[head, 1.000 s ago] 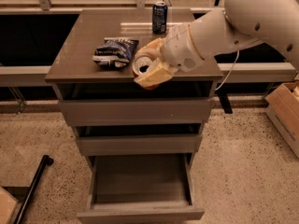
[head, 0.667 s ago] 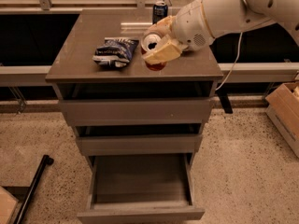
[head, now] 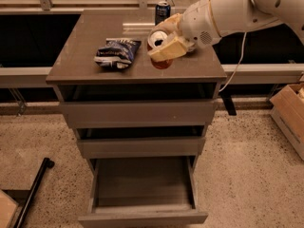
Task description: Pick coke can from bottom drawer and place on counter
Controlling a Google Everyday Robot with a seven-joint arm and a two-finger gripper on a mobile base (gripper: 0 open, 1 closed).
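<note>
The gripper (head: pixel 164 51) is squeezed tight around the coke can (head: pixel 161 63). The can is tipped, low over the counter (head: pixel 80 46), right of the middle, near the front edge. A chip bag (head: pixel 117 52) lies to its left. A blue can (head: pixel 162 11) stands further back. The bottom drawer (head: pixel 142 217) is pulled open

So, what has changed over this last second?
The gripper, shut on the coke can, moved from the front edge of the counter further back over it, and the arm rose with it. The can has not been let go. The chip bag, the blue can and the open bottom drawer stayed put.
</note>
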